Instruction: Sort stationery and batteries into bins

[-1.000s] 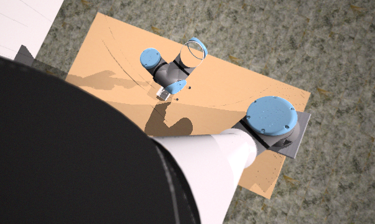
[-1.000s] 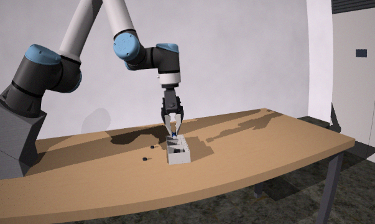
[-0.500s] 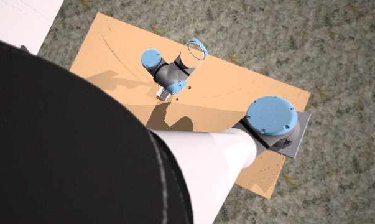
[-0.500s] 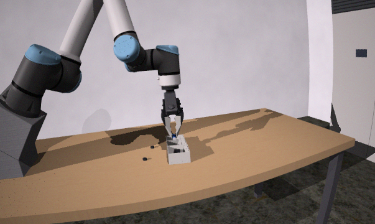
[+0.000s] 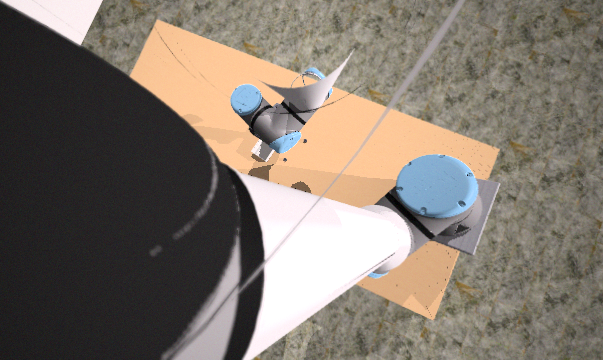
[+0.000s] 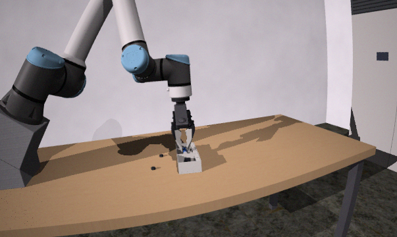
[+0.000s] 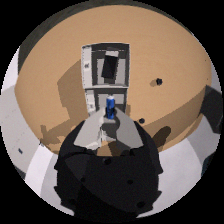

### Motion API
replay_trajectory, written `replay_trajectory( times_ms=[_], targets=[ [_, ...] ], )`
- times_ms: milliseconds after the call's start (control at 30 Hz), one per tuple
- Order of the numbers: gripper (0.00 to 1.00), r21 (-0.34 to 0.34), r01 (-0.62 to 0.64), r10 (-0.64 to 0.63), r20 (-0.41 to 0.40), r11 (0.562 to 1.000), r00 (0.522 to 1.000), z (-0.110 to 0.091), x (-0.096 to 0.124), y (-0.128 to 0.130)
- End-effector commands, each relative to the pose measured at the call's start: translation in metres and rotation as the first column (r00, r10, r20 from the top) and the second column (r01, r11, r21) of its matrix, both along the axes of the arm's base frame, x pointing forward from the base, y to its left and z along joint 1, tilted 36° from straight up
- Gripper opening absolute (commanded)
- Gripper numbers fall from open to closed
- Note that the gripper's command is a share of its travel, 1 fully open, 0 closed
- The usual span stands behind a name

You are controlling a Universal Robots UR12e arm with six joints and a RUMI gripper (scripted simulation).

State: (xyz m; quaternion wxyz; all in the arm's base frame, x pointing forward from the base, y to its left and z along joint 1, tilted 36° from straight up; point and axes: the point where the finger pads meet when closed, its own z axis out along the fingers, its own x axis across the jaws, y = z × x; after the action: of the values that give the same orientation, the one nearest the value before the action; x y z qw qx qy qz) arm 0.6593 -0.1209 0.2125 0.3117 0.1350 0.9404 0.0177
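My gripper [image 6: 185, 150] [image 7: 110, 107] is shut on a small blue cylinder, a battery by its look [image 7: 110, 106]. The fingertips are over the near one of two adjoining grey-white bins, at or just inside its opening. This near bin [image 7: 90, 102] is partly hidden by the fingers. The other bin [image 6: 189, 167] [image 7: 87, 75] is upright and holds a black block-like thing [image 7: 110, 67] with a paler end. The marks on the bins are too small to read. Two small dark things lie on the table, one farther [image 6: 153, 168] [image 7: 159, 81] and one closer to the bins [image 6: 161, 155] [image 7: 141, 120].
The bins stand on a wooden table [image 5: 196, 75] [image 6: 267, 171]. A white wall [image 6: 251, 66] rises behind it. The arm's base block [image 6: 7, 158] is at the table's left end in the exterior view. In the top view the arm covers the gripper and much of the table.
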Motion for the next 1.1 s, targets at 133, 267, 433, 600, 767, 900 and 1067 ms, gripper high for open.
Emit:
replay_trajectory(
  times_ms=[133,267,433,600,767,900,1067],
  targets=[
    [0.00,-0.001,0.000,0.000,0.001,1.000,1.000,-0.0054,0.0049,-0.0005],
    [0.00,-0.001,0.000,0.000,0.001,1.000,1.000,-0.0055,0.0049,-0.0005],
    [0.00,-0.001,0.000,0.000,0.001,1.000,1.000,-0.0054,0.0049,-0.0005],
    [0.17,-0.001,0.000,0.000,0.001,1.000,1.000,-0.0054,0.0049,-0.0005],
    [0.17,-0.001,0.000,0.000,0.001,1.000,1.000,-0.0054,0.0049,-0.0005],
    [0.17,-0.001,0.000,0.000,0.001,1.000,1.000,-0.0054,0.0049,-0.0005],
    [0.17,-0.001,0.000,0.000,0.001,1.000,1.000,-0.0044,0.0042,-0.0004]
  ],
)
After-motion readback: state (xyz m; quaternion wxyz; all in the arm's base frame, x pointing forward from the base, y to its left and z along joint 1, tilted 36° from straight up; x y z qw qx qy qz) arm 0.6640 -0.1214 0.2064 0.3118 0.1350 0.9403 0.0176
